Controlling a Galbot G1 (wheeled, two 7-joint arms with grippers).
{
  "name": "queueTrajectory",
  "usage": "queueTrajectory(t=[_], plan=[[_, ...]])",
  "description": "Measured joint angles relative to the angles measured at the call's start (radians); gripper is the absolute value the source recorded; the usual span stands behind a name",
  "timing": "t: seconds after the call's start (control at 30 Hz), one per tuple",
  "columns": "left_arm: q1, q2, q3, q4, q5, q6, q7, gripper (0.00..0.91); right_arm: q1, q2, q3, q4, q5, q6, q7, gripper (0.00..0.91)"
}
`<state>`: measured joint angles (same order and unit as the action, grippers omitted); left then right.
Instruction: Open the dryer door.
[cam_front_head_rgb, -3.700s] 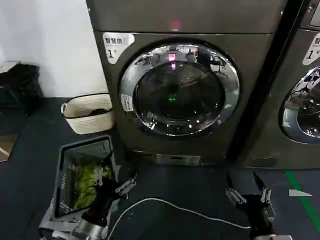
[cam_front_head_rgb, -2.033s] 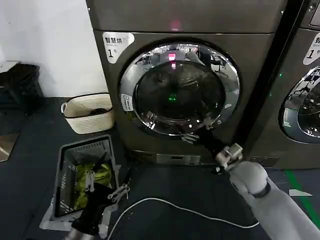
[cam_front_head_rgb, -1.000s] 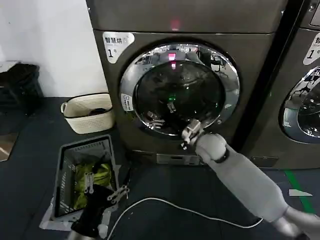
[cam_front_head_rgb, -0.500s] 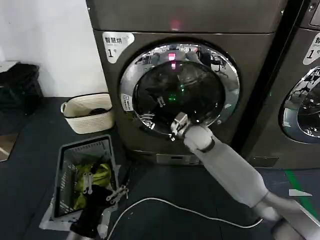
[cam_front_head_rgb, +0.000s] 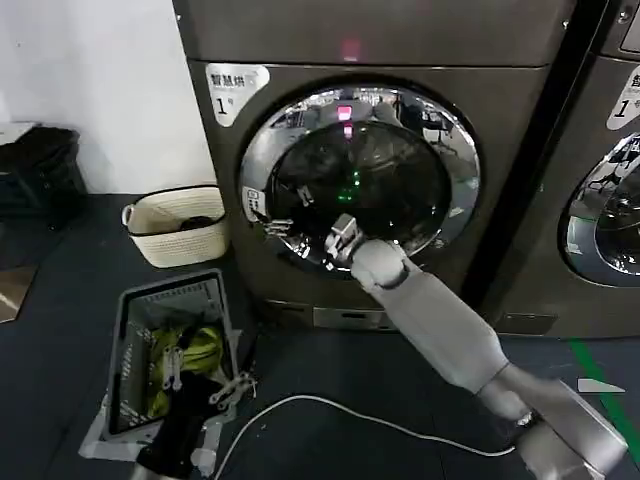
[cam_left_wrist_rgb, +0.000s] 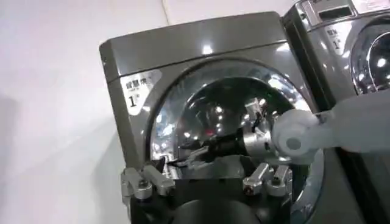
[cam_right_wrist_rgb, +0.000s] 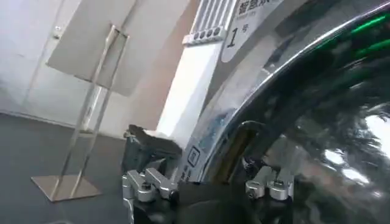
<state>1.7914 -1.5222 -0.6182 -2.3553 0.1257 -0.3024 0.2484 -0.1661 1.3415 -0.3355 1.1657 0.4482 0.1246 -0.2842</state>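
The dryer door (cam_front_head_rgb: 358, 180) sat shut and flush in the front of the grey machine (cam_front_head_rgb: 240, 160), its chrome ring framing dark glass that reflected a red and a green light. The right arm (cam_front_head_rgb: 440, 320) reached up from the near right across the lower part of the door, and the right pincer (cam_front_head_rgb: 285, 228) lay at the lower left of the chrome ring, just beside the small label on the door's left edge. In the left wrist view the same pincer (cam_left_wrist_rgb: 201, 146) showed against the glass with its fingers drawn near together, but whether they gripped anything I could not tell. The right wrist view looked closely along the chrome ring (cam_right_wrist_rgb: 286, 103), with a recess at the door's edge (cam_right_wrist_rgb: 234, 149) just ahead of the camera.

The left pincer (cam_front_head_rgb: 200, 375) hung low at the near left, over a grey crate (cam_front_head_rgb: 125, 340) holding yellow-green cloth (cam_front_head_rgb: 175, 355); its fingers stood spread apart and held nothing. A cream woven basket (cam_front_head_rgb: 175, 228) stood on the dark floor beside the machine's left side. A white cable (cam_front_head_rgb: 380, 420) ran across the floor. A second machine (cam_front_head_rgb: 610, 180) stood on the right.
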Motion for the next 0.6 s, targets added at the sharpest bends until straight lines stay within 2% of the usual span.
queueTrajectory(t=[0.6], plan=[[0.010,-0.004,-0.011,-0.006,-0.004,-0.006,0.000,0.907,0.031,0.040,-0.007,-0.092,-0.001,0.026,-0.042,0.907]])
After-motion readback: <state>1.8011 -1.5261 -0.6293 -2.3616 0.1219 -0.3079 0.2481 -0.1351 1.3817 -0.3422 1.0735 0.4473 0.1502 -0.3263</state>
